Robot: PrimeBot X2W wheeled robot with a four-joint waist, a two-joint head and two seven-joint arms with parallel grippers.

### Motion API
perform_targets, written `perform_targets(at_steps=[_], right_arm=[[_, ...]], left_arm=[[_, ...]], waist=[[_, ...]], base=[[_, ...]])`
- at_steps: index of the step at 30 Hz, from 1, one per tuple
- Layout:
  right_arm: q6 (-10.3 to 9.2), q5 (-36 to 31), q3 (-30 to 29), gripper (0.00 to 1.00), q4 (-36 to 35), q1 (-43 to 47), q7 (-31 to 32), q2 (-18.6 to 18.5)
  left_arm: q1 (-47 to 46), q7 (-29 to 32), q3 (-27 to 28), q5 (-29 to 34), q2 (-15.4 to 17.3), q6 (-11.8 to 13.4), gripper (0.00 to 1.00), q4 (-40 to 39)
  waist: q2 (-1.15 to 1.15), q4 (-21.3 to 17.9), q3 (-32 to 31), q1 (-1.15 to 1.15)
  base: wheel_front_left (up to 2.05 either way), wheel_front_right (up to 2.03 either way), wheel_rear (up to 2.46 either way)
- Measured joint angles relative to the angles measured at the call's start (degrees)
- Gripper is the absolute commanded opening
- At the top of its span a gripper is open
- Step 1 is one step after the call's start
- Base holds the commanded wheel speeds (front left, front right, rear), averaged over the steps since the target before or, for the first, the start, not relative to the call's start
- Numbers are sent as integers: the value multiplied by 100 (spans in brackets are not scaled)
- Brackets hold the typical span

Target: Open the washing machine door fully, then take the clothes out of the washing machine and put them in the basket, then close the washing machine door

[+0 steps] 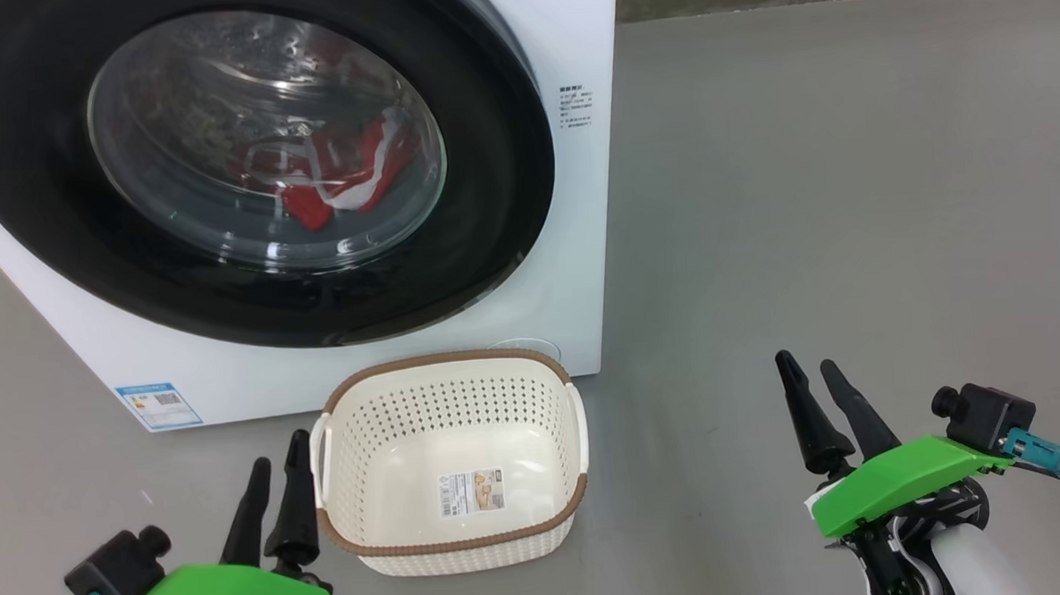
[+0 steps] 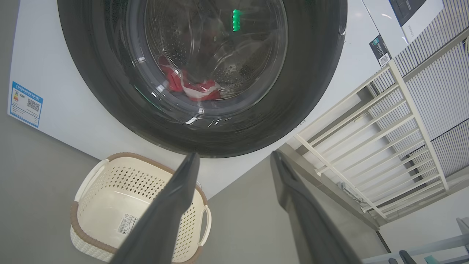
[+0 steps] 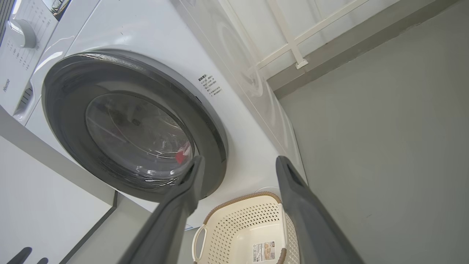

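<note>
Both pairs of long dark jaws are standing wide and empty, flanking the cream perforated plastic basket (image 1: 463, 399) on the grey floor (image 1: 802, 187). Beyond, the round glossy black-rimmed glass door (image 1: 44, 220) is sitting shut on the big white washing machine (image 1: 581, 242), likely stiff and slick, best hooked at its rim edge. Behind it the red white-trimmed clothes (image 1: 346, 176) are lying soft, light and pinchable.
</note>
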Motion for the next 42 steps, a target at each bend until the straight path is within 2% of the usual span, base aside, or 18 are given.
perform_targets(at_steps=[13,42], right_arm=[[0,-861,80,100,133,-255,-211,-12],[0,-2588,331,100,382,-730,-641,-60]], left_arm=[[-97,-220,-124,754,2,175,100,-30],[-429,-655,-267,2375,19,378,100,67]], waist=[[0,14,8,0],[0,48,62,0]], base=[[0,0,0],[0,0,0]])
